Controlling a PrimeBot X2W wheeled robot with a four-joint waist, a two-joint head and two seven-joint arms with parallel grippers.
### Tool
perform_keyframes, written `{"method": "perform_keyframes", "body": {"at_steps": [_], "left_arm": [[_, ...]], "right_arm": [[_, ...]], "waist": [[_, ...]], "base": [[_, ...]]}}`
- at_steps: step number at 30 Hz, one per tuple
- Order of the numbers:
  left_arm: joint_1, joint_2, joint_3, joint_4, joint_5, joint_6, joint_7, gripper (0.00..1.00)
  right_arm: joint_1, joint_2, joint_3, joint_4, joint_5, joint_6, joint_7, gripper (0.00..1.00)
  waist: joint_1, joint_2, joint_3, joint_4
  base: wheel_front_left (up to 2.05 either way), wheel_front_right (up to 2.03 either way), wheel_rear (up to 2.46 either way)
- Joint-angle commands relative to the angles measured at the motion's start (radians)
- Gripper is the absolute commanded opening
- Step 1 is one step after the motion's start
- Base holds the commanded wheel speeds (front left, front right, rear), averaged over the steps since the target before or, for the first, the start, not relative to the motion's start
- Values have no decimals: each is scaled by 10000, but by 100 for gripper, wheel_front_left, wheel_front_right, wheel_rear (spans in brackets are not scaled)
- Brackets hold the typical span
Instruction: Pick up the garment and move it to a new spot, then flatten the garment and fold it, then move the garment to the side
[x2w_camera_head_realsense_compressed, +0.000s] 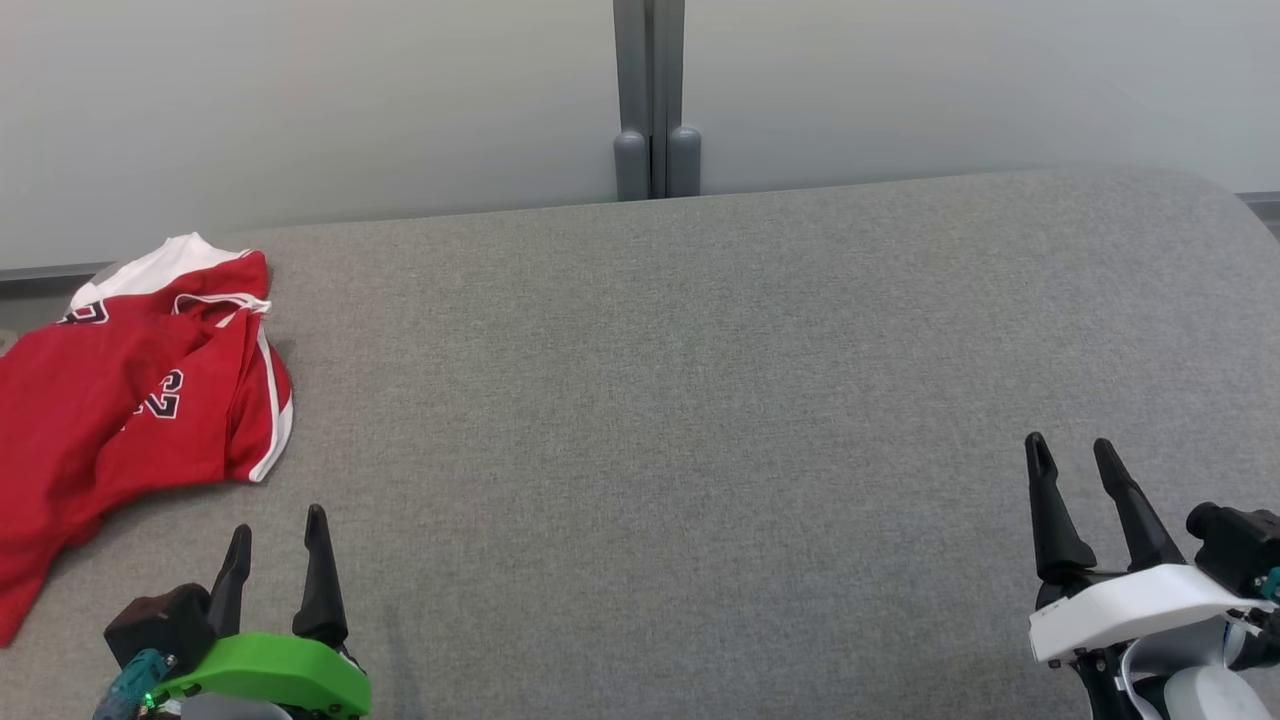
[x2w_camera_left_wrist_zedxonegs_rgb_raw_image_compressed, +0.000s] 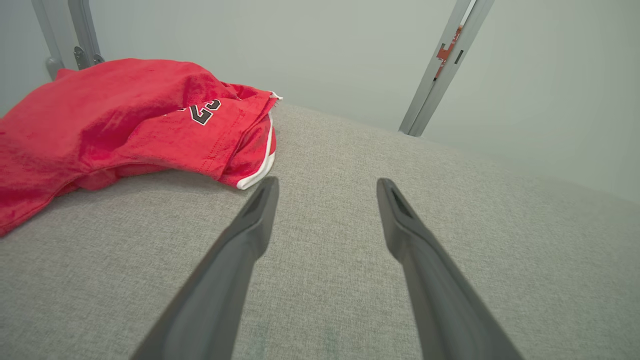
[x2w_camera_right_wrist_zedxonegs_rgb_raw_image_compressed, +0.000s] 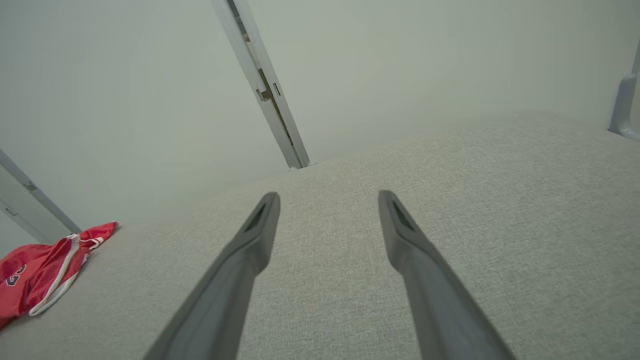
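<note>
two dark fingers on my left gripper (x2w_camera_head_realsense_compressed: 278, 520) stand spread apart, holding nothing, at the lower left of the head view. my right gripper (x2w_camera_head_realsense_compressed: 1069, 443) at the lower right is spread the same way, also empty. the garment (x2w_camera_head_realsense_compressed: 130, 400), a crumpled red jersey with white trim and dark numbers, lies at the left end of the grey fabric worktop (x2w_camera_head_realsense_compressed: 700, 400), near the left gripper but not touching it. a grey post (x2w_camera_head_realsense_compressed: 655, 100) stands behind the far edge.

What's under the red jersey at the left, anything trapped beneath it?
The red jersey lies crumpled on the grey padded surface, which shows along its near edge. Its folds overlap, so anything beneath them is covered; I can't tell.
</note>
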Motion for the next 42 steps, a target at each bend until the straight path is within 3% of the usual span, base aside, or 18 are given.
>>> {"method": "perform_keyframes", "body": {"at_steps": [1,14,42], "left_arm": [[23,132,-11,-97,335,41,-102,100],[90,205,-195,63,1485,-122,-403,100],[244,-261,229,839,3239,-730,-952,100]], "right_arm": [[0,-20,-14,-128,-313,2,-123,100],[18,15,120,-137,-1498,2,-426,100],[338,114,261,89,-2988,2,-984,100]], "waist": [[0,0,8,3],[0,0,-1,49],[0,0,-46,141]], "base": [[0,0,0],[0,0,0],[0,0,0]]}}
